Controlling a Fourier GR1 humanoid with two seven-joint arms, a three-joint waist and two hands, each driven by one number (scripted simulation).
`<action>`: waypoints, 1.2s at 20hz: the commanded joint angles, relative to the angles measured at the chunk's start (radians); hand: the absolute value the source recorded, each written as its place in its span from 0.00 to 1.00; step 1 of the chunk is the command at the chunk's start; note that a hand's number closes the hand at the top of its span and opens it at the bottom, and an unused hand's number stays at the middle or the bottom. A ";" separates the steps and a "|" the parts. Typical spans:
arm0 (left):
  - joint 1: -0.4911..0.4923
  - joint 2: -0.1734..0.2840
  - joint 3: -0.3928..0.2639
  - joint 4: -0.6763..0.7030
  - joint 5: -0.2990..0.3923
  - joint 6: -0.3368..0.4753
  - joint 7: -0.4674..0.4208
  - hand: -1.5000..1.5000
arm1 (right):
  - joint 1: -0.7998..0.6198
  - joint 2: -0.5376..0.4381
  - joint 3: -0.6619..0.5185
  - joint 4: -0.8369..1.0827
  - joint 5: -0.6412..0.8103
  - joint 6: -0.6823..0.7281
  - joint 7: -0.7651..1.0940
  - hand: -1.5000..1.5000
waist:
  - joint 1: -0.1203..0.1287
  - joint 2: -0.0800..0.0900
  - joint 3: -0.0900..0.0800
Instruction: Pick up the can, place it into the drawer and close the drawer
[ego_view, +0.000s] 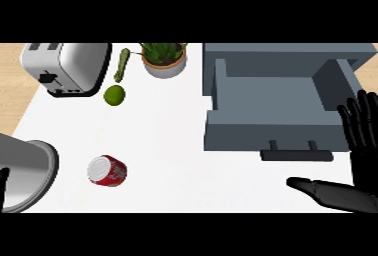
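The red can (108, 171) lies on its side on the white counter (177, 130), its pale end turned up toward the camera, well to the left of the open grey drawer (269, 102) and nearer the view's lower edge than the drawer's front. Nothing touches it, so the pick-up is not yet done. The right hand (359, 150) shows to the right of the drawer's black handle (296, 154), fingers straight and spread, thumb stretched out low toward the can's side of the counter, holding nothing. Far left of the drawer, at the view's edge, a grey round-rimmed metal object fills the corner and only a black sliver of the left hand (4, 187) shows beside it; whether its fingers are curled or straight I cannot tell. Beyond the can, farther from the robot, sit a lime (114, 95), a toaster (65, 67) and a potted plant (163, 59). The likely trouble is the can's pose: lying down, it could roll away under a glancing touch, perhaps toward the counter's near edge. The right hand is well apart from it, and a long reach across could clip the drawer's handle and nudge the drawer partly shut before the can is in.
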 joint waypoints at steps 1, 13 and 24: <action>0.038 -0.002 0.041 -0.057 0.038 -0.021 0.029 0.00 | 0.073 0.007 -0.008 0.018 -0.010 0.029 -0.059 0.00 | -0.004 0.000 0.000; -0.016 -0.008 -0.104 0.179 -0.059 0.077 -0.075 0.00 | 0.026 -0.027 -0.085 0.051 -0.049 0.056 -0.062 0.00 | -0.005 0.000 0.000; -0.049 -0.008 -0.126 0.501 -0.037 0.163 -0.298 0.00 | 0.123 -0.010 -0.107 -0.010 -0.083 0.108 -0.118 0.00 | -0.007 0.000 0.000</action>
